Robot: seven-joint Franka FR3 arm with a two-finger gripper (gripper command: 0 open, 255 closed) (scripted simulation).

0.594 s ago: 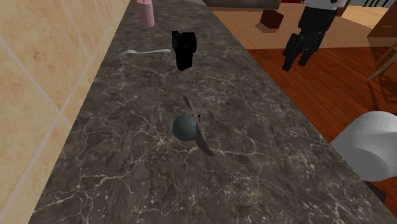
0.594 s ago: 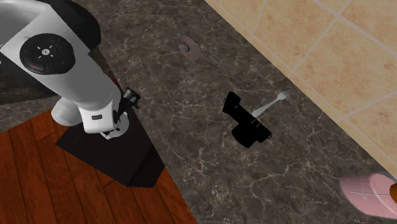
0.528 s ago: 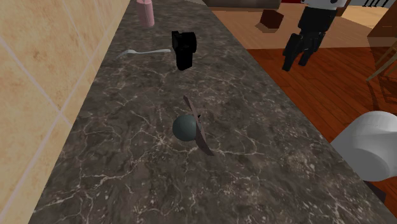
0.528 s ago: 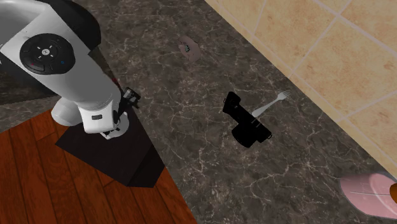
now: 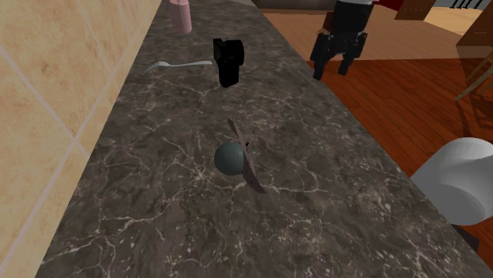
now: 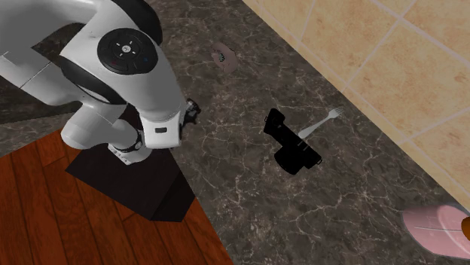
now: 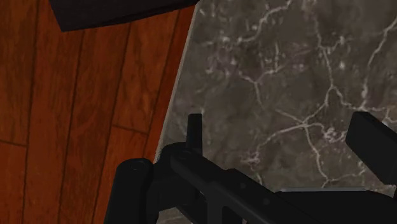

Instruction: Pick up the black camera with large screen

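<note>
Dark marbled worktop (image 5: 332, 197) carried the black camera (image 5: 228, 59), a fork (image 5: 170, 65) at its nine o'clock in the shoulder view, spread jaws at its three; it looked rigid, light and slick, best pinched across its narrower body.

A dark, marble-patterned countertop (image 5: 316, 182) veined in white runs from the bottom of the shoulder view to its top. Along the frame's left it is backed by a wall (image 5: 47, 71) of large beige tiles with pale grout lines. A reddish-brown plank floor (image 5: 411, 87) spreads to the right, with brown wooden furniture (image 5: 476, 35) in the upper right corner. In the second exterior view the wall takes the upper right and the floor the lower left. Light falls evenly over the stone.
</note>
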